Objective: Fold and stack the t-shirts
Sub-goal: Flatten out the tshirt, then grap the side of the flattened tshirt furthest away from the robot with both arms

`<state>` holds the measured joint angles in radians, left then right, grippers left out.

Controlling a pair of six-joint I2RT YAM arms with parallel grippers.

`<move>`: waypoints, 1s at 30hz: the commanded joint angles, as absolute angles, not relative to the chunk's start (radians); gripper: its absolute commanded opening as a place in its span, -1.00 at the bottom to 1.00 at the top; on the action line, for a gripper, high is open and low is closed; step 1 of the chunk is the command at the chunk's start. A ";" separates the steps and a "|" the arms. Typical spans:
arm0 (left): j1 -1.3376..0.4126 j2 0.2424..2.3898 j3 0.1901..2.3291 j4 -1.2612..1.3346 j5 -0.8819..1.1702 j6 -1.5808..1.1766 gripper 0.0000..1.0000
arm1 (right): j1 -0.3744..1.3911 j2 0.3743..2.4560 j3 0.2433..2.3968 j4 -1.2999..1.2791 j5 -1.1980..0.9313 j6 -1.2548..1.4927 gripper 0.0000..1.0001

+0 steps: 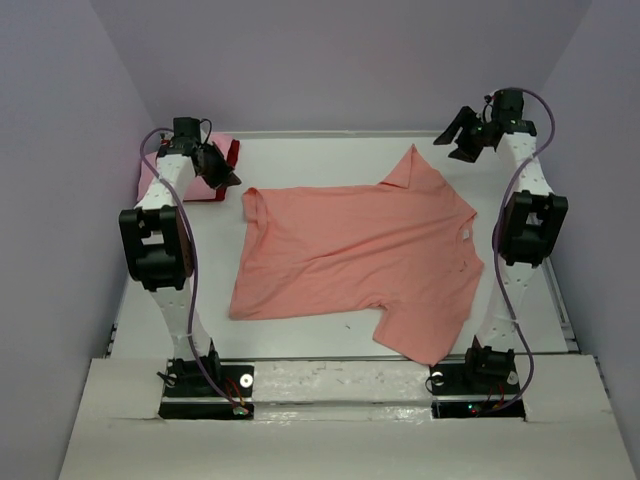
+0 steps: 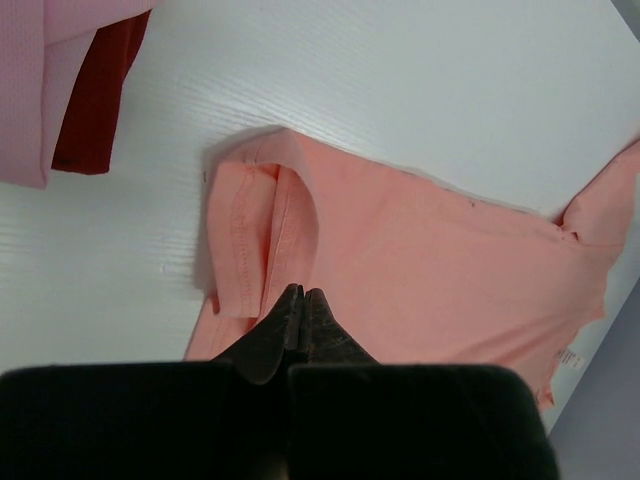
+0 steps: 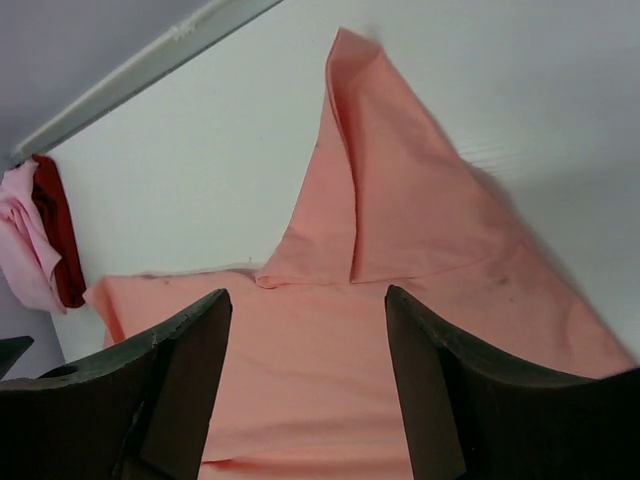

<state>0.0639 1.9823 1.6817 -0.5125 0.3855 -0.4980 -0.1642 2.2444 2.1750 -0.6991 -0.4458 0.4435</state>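
A salmon-orange t-shirt [image 1: 350,250] lies spread on the white table, one sleeve pointing to the back [image 3: 380,150] and a hem corner folded over [image 2: 245,235]. A lighter pink t-shirt [image 2: 40,80] and a dark red one [image 2: 100,90] lie bunched together at the back left corner [image 1: 228,150], partly hidden by my left arm. My left gripper [image 2: 302,292] hovers shut over the salmon shirt's left edge with nothing between its fingers. Raised at the back right, my right gripper [image 3: 308,295] is open and empty above the shirt's sleeve end.
Purple walls close in the table [image 1: 330,160] on the left, back and right. A white rail [image 3: 150,60] runs along the back edge. Both arm bases [image 1: 205,385] stand at the near edge, below the shirt.
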 commanded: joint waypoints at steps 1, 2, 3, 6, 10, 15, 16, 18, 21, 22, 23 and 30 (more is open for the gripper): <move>0.058 1.999 1.738 -0.505 0.428 -0.488 -1.00 | -0.124 2.312 2.174 -0.643 -0.564 0.482 0.37; 0.057 2.003 1.743 -0.502 0.431 -0.488 -1.00 | -0.124 2.339 2.180 -0.629 -0.583 0.492 0.36; 0.055 2.006 1.746 -0.502 0.436 -0.488 -1.00 | -0.115 2.355 2.189 -0.615 -0.600 0.502 0.36; 0.054 2.023 1.763 -0.499 0.446 -0.486 -1.00 | -0.106 2.417 2.262 -0.592 -0.637 0.515 0.34; 0.052 2.049 1.778 -0.488 0.469 -0.471 -1.00 | -0.106 2.486 2.364 -0.569 -0.666 0.520 0.35; 0.052 2.100 1.799 -0.477 0.528 -0.476 -1.00 | -0.106 2.575 2.490 -0.545 -0.703 0.598 0.35; 0.052 2.106 1.798 -0.471 0.540 -0.482 -1.00 | -0.106 2.586 2.487 -0.511 -0.709 0.624 0.35; 0.052 2.115 1.795 -0.456 0.549 -0.497 -1.00 | -0.106 2.588 2.479 -0.479 -0.710 0.646 0.33; 0.052 2.125 1.798 -0.448 0.557 -0.506 -1.00 | -0.106 2.600 2.471 -0.424 -0.718 0.675 0.31; 0.052 2.129 1.799 -0.449 0.558 -0.506 -1.00 | -0.106 2.606 2.473 -0.416 -0.718 0.683 0.30; 0.052 2.134 1.802 -0.451 0.560 -0.502 -1.00 | -0.106 2.620 2.482 -0.402 -0.718 0.693 0.30; 0.052 2.144 1.818 -0.485 0.538 -0.476 -1.00 | -0.106 2.646 2.477 -0.333 -0.718 0.710 0.30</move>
<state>0.0547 2.1509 1.7672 -0.4686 0.5148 -0.4953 -0.1032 2.6305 2.4435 -0.4328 -0.6922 0.6888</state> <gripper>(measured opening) 0.011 0.652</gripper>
